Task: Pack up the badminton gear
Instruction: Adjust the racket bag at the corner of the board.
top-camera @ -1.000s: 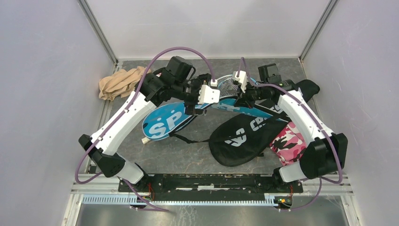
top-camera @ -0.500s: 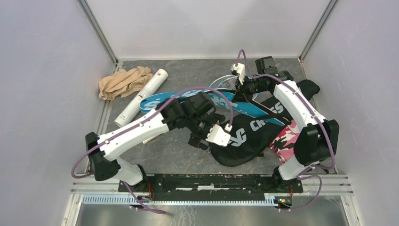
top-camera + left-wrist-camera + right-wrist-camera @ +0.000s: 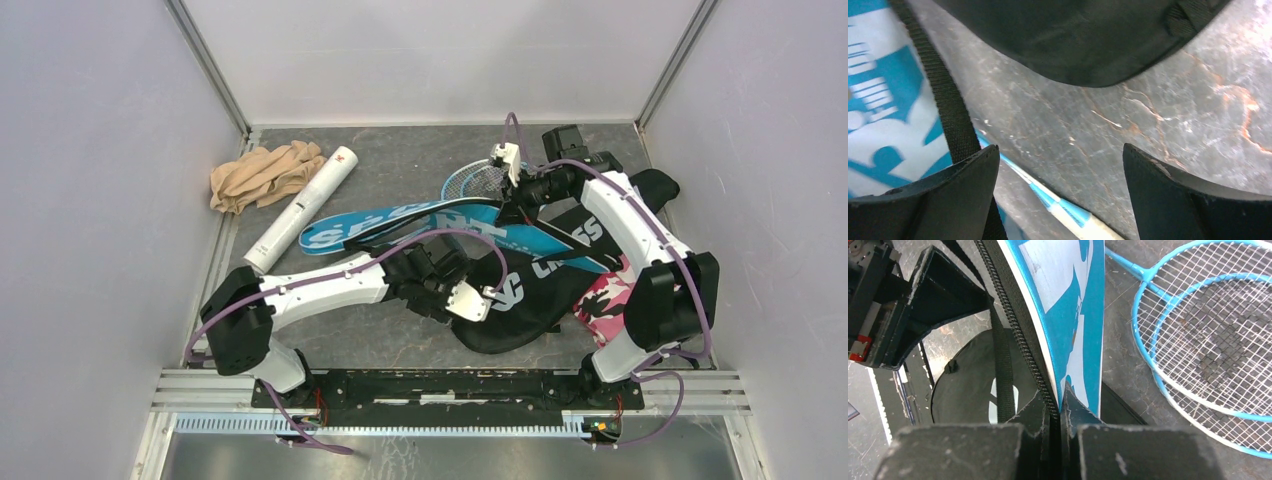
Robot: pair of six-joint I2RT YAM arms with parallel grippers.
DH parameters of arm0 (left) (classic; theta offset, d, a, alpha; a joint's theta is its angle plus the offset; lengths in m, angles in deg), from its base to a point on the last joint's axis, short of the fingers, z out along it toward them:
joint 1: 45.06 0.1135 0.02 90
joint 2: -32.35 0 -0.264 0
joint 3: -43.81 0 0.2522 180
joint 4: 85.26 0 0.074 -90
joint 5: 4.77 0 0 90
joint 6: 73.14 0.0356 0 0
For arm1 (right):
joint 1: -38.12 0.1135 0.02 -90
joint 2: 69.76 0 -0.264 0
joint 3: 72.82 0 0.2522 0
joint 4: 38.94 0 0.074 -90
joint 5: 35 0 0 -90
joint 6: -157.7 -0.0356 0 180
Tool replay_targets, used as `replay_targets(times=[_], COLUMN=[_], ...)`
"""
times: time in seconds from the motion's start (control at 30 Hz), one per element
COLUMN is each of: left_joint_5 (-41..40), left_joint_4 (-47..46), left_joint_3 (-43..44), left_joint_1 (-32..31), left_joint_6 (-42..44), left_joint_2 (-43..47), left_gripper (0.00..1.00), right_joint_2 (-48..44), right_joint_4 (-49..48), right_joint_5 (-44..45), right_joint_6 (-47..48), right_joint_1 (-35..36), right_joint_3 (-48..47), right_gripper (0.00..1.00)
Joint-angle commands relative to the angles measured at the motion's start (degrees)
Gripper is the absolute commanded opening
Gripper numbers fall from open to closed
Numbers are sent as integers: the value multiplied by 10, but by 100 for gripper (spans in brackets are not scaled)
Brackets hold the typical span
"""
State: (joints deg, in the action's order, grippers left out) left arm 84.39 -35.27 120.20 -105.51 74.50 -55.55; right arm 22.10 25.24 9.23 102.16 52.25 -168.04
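Left arm has swung away from the far middle of the table and now reaches low across the near side. The white tube it was covering shows again, beside the tan cloth.

Top view: left pincer sits at the near-left edge of the black cover, holding nothing. Right pincer is at the far right, clamped on the edge of the blue cover. That edge is lifted, probably to keep the mouth open for loading. Blue rackets lie on the table just behind it, not yet packed. Tube is well apart on the left.

Left wrist: left pincer has its jaws wide apart over the table, a blue-and-white racket handle lying below between them. Black cover is just ahead, and the blue cover and a black strap are off to the left. Looks like a reach for the black cover or the strap; can't tell which.

Right wrist: right pincer is shut tight on the blue cover's zipper edge. Rackets lie flat to the right, overlapping each other, their shafts running in behind the cover. Risk: the thin edge slipping out of the pinch if the left arm tugs the strap.
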Motion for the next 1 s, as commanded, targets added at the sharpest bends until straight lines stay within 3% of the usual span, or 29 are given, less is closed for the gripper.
replay_targets(times=[0.0, 0.2, 0.3, 0.67, 0.83, 0.97], left_joint_5=[-15, 123, 145, 81, -1, -42], left_joint_4=[-64, 91, 119, 120, 27, 29], left_joint_3=[20, 116, 140, 112, 60, 43], left_joint_1=[-5, -4, -4, 0, 1, 2], left_joint_6=[15, 3, 0, 53, 58, 63], left_joint_2=[21, 40, 43, -19, -28, -41], left_gripper=[96, 96, 96, 99, 99, 89], right_joint_2=[4, 16, 17, 10, 5, 3], right_joint_4=[9, 23, 26, 46, 46, 50], right_joint_5=[-32, -33, -37, -35, -40, -37], right_joint_6=[28, 43, 43, 51, 56, 63], right_joint_1=[-2, -4, -3, -4, -4, -5], right_joint_3=[4, 0, -1, -8, 5, 10], right_gripper=[0, 0, 0, 0, 0, 0])
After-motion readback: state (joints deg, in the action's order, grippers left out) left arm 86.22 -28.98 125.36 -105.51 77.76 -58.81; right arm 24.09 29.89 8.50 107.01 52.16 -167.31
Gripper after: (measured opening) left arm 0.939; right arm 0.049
